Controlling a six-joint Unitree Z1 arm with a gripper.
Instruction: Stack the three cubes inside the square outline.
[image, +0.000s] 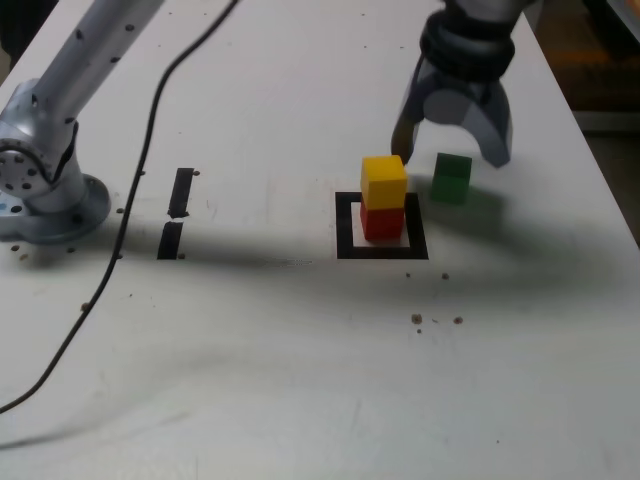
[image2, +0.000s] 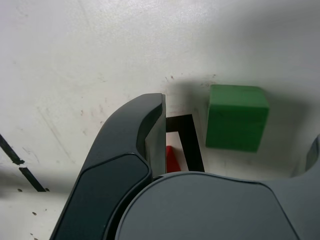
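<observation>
Inside the outline (image: 345, 235) the yellow cube (image: 384, 180) sits on the red cube (image: 381, 222); the green cube (image: 452, 178) lies on the bench (image: 300, 350) just outside, at the exterior view's right. The end effector (image: 450, 150) hangs above it, wide open and empty. Fetching green seems in hand: next, descend around it and close.

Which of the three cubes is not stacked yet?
The green cube, alone on the table outside the square outline; yellow cube sits on red cube.

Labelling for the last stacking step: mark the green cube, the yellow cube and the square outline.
green cube (image: 452, 178), exterior view, front face.
yellow cube (image: 384, 181), exterior view, front face.
square outline (image: 345, 228), exterior view, left tape strip.
</observation>
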